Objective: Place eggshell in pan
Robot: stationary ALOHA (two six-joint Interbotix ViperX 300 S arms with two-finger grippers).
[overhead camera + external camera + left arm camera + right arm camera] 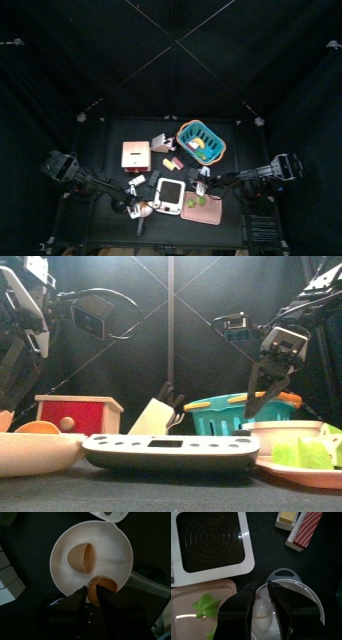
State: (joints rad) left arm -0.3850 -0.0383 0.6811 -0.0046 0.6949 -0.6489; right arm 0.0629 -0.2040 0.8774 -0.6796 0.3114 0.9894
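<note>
Right gripper [260, 588] sits jaws apart above the whole egg, bottom center in the white pot [306, 589], so a hard squeeze might crack it.

The top view looks straight down from high up, so the table [100, 215] sits small at the middle. The front view looks level from the table's near edge, close to the white device [170, 453]. Each wrist view looks down at close range; the right one shares that device [211, 543].
</note>
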